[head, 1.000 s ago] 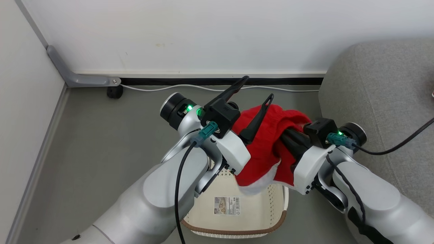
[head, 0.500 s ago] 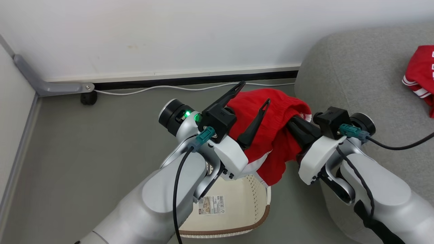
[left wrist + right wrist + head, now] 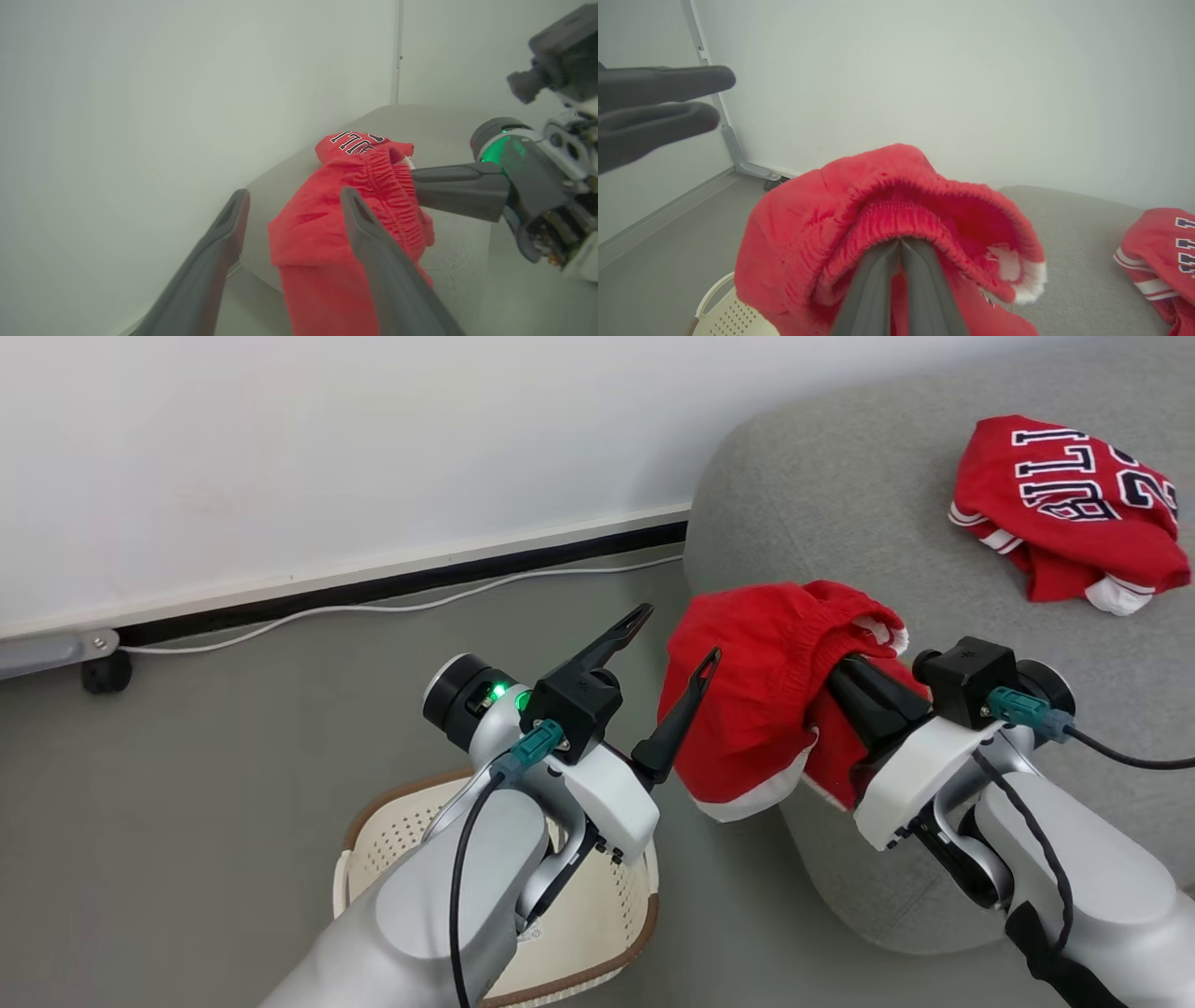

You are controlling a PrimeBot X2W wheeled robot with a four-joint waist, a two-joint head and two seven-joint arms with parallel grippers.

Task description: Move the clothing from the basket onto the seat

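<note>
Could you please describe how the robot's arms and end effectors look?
The left arm and right arm have silver-grey shells and white wrist covers. Each carries a black cable with a teal connector. The left end effector and right end effector each have two long, dark, tapering fingers. A green light glows at the left wrist.

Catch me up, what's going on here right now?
The right gripper is shut on a pair of red shorts, holding them in the air at the near edge of the sofa, not yet set down. The left gripper is open beside the shorts and holds nothing. A red jersey already lies on the sofa. The basket sits on the floor under the left arm; the part that shows has no clothes in it.
</note>
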